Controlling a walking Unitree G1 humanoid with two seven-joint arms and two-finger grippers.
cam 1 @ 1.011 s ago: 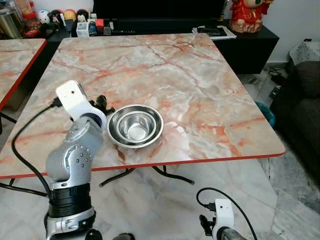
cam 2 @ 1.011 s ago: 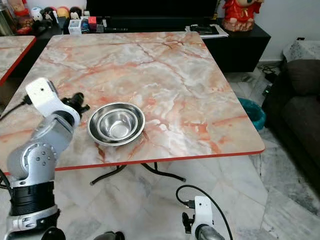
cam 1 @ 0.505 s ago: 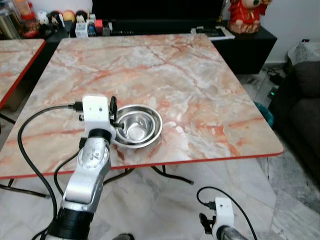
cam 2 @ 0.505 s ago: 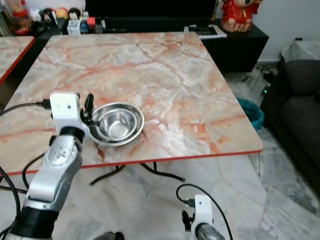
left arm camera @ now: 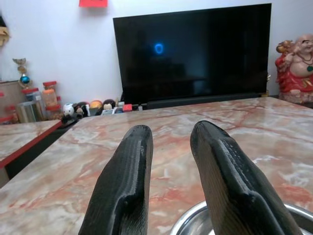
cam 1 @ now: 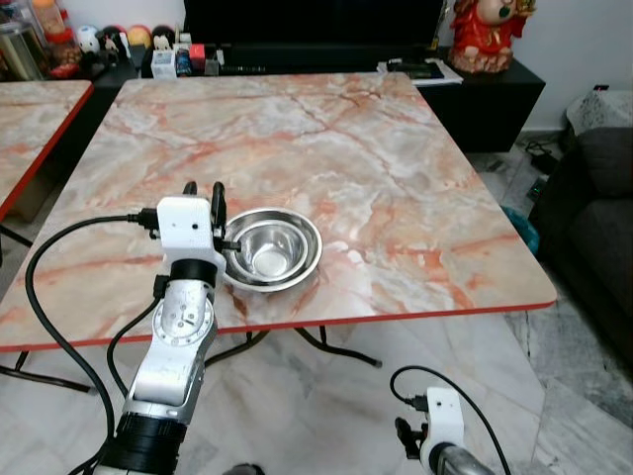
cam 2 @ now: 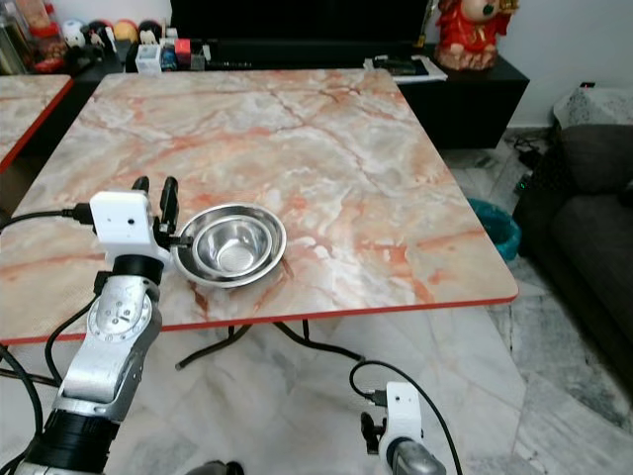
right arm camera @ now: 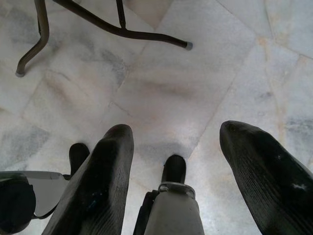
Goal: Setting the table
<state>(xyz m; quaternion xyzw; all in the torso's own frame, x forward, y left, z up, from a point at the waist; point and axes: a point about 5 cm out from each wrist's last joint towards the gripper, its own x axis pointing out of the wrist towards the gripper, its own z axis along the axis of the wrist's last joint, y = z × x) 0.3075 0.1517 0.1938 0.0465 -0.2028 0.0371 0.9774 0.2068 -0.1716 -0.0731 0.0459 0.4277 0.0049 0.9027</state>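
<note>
Apparently left pincer parted beside bowl.

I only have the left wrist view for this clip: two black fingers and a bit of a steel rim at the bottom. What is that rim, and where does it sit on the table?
Observer: It is a steel bowl with a smaller one nested inside, near the marble table's front edge, left of centre.
Operator: Is the left end effector gripping it?
Observer: No. The left end effector is open beside the bowl's left rim, fingers pointing away across the table, nothing between them.
Operator: And the other arm?
Observer: The right end effector hangs below table height, open, over the tiled floor.
</note>
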